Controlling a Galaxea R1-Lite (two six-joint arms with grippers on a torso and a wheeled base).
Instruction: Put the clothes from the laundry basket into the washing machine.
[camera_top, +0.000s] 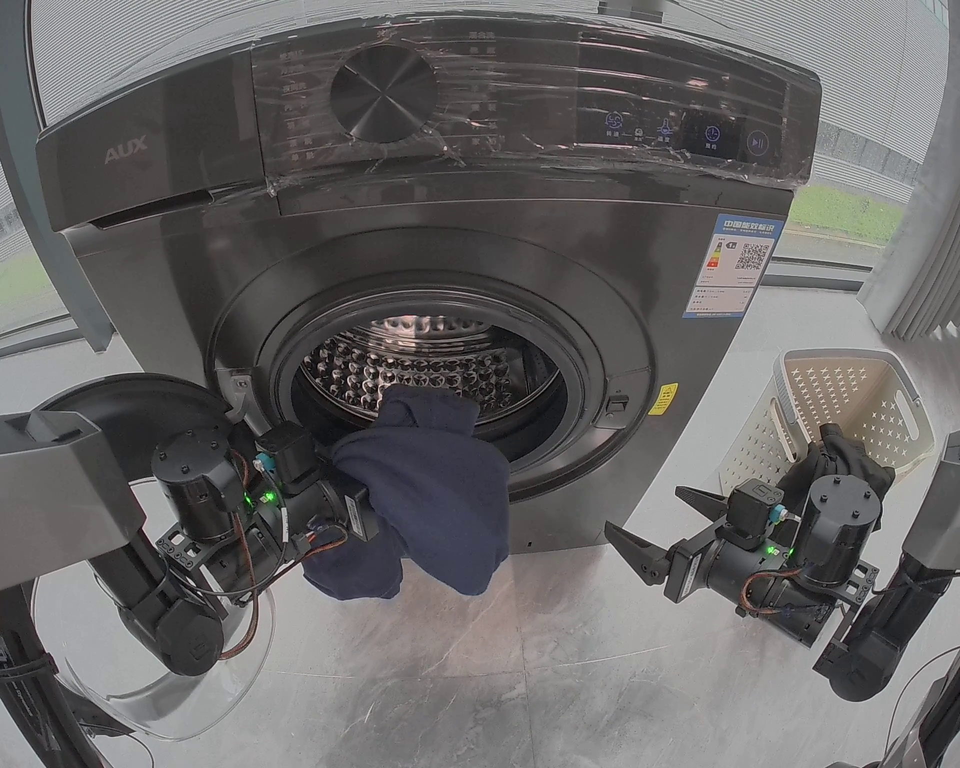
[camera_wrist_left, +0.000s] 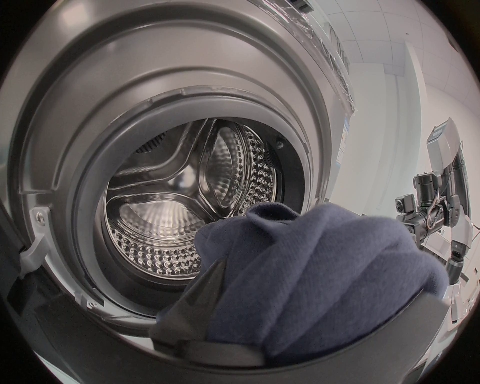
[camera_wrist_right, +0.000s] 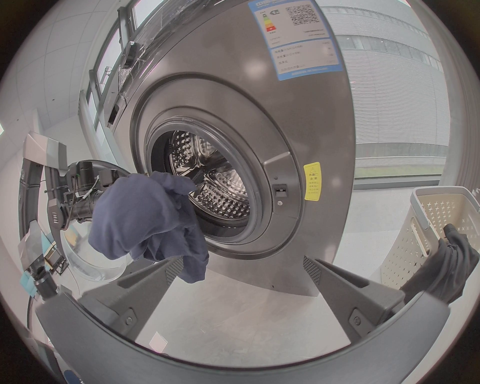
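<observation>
On the dark grey metal front-loading washing machine (camera_top: 560, 240) we see a short pale logo (camera_top: 126, 150) on the drawer front (camera_top: 185, 135) and a blue-and-white rectangular label (camera_top: 733, 265) with coloured bars and a square code at the front's upper right. A small yellow sticker (camera_top: 662, 399) sits beside the door latch (camera_top: 617, 404), and the film-wrapped control panel (camera_top: 520, 90) bears pale lit symbols (camera_top: 712, 133); we cannot read their fine print.

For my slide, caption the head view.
Left pincer holds navy garment at the open washer drum; right pincer open.
</observation>
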